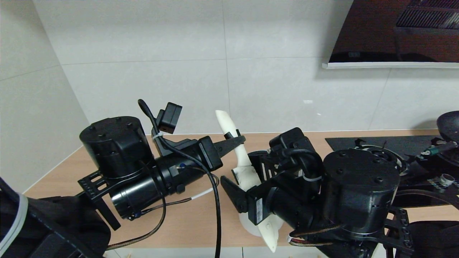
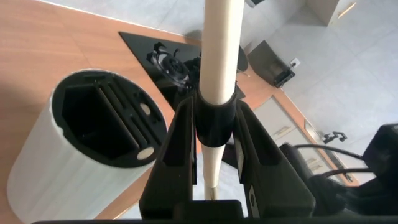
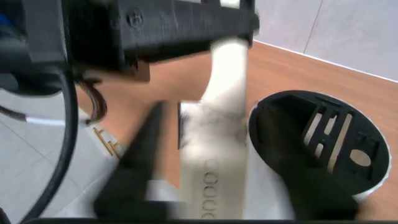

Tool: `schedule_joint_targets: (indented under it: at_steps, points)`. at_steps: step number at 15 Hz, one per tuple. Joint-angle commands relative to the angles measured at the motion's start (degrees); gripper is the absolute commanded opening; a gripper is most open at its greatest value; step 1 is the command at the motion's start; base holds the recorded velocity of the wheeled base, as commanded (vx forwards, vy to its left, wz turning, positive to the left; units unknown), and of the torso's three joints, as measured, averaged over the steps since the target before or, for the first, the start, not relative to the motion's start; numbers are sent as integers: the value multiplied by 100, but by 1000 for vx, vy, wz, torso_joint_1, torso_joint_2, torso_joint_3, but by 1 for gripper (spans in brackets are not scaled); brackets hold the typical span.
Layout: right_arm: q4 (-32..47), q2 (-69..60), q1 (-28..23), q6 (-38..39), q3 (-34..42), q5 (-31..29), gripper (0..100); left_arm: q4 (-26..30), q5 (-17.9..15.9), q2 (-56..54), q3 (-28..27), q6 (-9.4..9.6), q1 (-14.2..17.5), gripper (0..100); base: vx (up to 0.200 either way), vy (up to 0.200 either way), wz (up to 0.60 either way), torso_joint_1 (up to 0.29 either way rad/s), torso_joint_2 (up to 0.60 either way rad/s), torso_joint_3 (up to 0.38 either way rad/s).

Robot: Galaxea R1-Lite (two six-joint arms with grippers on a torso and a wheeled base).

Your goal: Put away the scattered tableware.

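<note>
- The knife [image 1: 225, 123] is white and long. It is up in the air and tilted, with its wide end low and close to the robot and its thin handle pointing up toward the wall.
- The holder [image 1: 247, 224] stands on the table [image 1: 200, 215], right under the wide end. It is a white tub with black slots inside and an open top. I think the knife is held over it so it can go in.
- The right gripper [image 1: 240, 172] sits around the wide lower part of the knife. It is open and does not squeeze it. It may have just handed it over.
- The left gripper [image 1: 236, 139] is shut tight on the thin handle, higher up. This keeps the spatula from falling.
- The wide end is not over a slot yet, so it needs lining up before it goes down. It could bump the rim.
- Farther right on the table is a black stove [image 1: 344, 143].
- The tiled wall [image 1: 179, 53] is at the back.
</note>
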Motion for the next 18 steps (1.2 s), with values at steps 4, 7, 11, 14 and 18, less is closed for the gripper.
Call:
schedule_joint_targets:
  at_steps: [4, 7, 11, 14, 18]
  points:
    - [-209, -219, -116, -13, 32, -14, 100, 66, 282, -68, -244, 21, 0, 0, 0, 0, 0, 0, 0, 0]
    - [-148, -879, -828, -31, 15, 47, 100, 1007, 704, -586, -859, 311, 70, 0, 0, 0, 0, 0, 0, 0]
    - [151, -1406, -1988, -31, 6, 293, 100, 3301, 2154, -656, -2740, 1269, 61, 0, 0, 0, 0, 0, 0, 0]
    - [169, -1423, -2137, -31, 15, 302, 100, 3846, 2822, -735, -2784, 1735, -114, 0, 0, 0, 0, 0, 0, 0]
    - [169, -1265, -2234, -31, 50, 293, 100, 3556, 4351, -111, -2977, 2113, -615, 0, 0, 0, 0, 0, 0, 0]
